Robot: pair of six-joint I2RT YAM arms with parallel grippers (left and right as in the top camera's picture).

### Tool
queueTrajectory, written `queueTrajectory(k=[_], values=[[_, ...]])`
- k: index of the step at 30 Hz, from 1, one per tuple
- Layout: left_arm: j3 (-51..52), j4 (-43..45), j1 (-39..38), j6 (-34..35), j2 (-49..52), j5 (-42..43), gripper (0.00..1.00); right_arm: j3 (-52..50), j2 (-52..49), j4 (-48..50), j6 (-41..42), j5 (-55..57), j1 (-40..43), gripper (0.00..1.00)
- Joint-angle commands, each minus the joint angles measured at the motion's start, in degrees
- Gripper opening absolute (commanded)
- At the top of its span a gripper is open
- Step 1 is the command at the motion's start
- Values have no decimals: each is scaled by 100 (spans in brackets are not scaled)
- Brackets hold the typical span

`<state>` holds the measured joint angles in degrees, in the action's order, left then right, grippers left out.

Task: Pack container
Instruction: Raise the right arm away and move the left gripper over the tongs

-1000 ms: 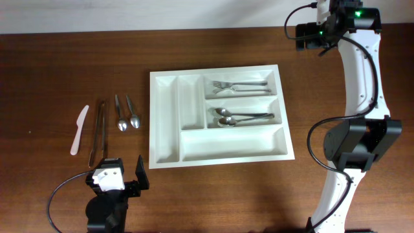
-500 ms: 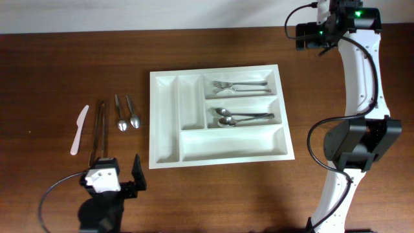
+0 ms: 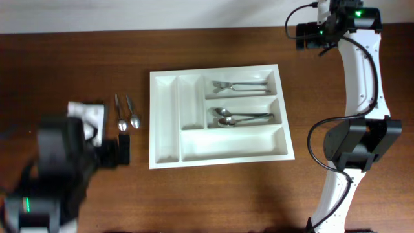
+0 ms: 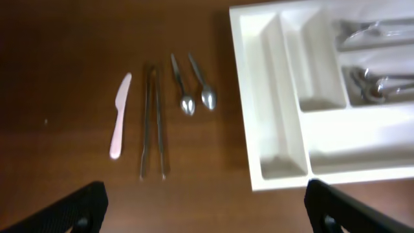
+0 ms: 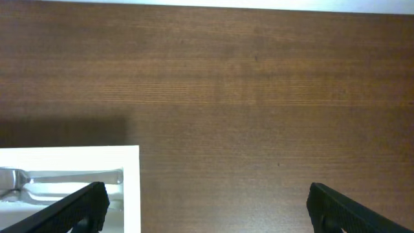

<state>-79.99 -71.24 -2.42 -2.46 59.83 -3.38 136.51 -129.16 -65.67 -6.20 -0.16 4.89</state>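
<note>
Table (image 3: 213,45) carried the container (image 3: 165,123) at its middle. Forks (image 3: 240,85) and spoons (image 3: 240,117) lay in two of its right-hand compartments. Left end effector (image 4: 207,210) was spread wide and empty, over the loose chopsticks (image 4: 152,123), white knife (image 4: 119,116) and two teaspoons (image 4: 208,98) left of the container. Right end effector (image 5: 207,210) was spread and empty beyond the container's far right corner.

The container (image 3: 167,123) sits mid-counter (image 3: 213,45). Its far long compartment holds what look like forks (image 3: 236,85), and the middle long one holds spoons (image 3: 236,118). On the counter to its left lie two small spoons (image 4: 187,103) side by side, then chopsticks (image 4: 152,123), then a knife (image 4: 118,116) farthest left, all running near to far.
</note>
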Motion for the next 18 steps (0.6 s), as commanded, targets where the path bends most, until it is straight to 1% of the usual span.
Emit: queueTrajectory(k=[1,2,4,8,12,13,17,18], values=[[-1025,-527,46,-216,1287,59,99,96,120,7,31,46,-35,99],[-1366,-614,66,-216,1875,57,99,96,120,4,28,46,-35,99],[-1539,-518,101,-216,2371,59,99,96,120,7,28,46,-35,99],[-1569,-70,120,-186,3106,151,99,96,120,7,28,46,-35,99],[-1569,129,120,-188,3565,389,99,96,120,7,28,46,-35,99],[-1569,293,120,-190,3705,402,99,96,120,4,31,46,-35,99],[-1569,601,122,-186,3832,402,99,96,120,4,28,46,-35,99],[-1569,660,136,-94,3834,400,99,94,120,7,31,46,-35,99]])
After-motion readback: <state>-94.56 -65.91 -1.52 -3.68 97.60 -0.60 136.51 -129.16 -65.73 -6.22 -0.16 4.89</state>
